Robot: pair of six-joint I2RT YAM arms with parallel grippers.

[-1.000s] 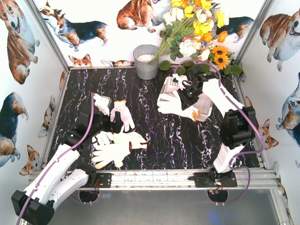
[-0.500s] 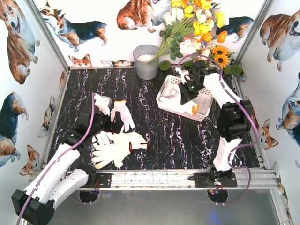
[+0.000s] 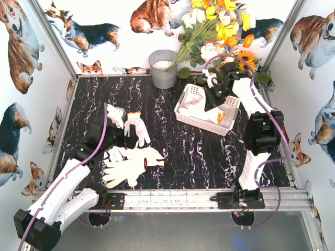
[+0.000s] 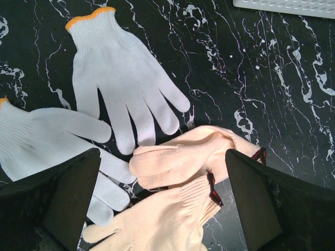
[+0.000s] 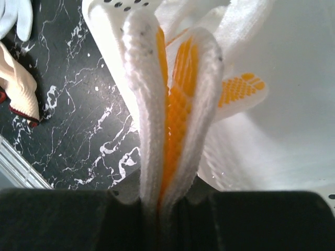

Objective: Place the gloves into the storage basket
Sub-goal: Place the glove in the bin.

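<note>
The white slotted storage basket point(image 3: 191, 112) stands at the back right of the black marble table. My right gripper point(image 3: 217, 98) hovers over it, shut on a folded white glove with an orange dotted palm point(image 5: 175, 104) that hangs into the basket point(image 5: 102, 31). My left gripper point(image 4: 162, 201) is open, well above the gloves at the left. Two cream gloves with red-edged cuffs point(image 4: 183, 154) lie below its fingers. Two white gloves with orange cuffs point(image 4: 118, 68) lie beyond them. In the top view the cream pair point(image 3: 131, 162) lies near the front and the white pair point(image 3: 135, 125) further back.
A grey metal bucket point(image 3: 163, 68) stands at the back centre, with a bunch of artificial flowers point(image 3: 220, 31) beside it, behind the basket. Corgi-print walls enclose three sides. A metal rail point(image 3: 172, 198) runs along the front edge. The basket's edge shows in the left wrist view point(image 4: 293, 5).
My right gripper has carried the orange-palmed glove from in front of the basket back over it, and the glove now hangs inside. The left arm has barely moved.
</note>
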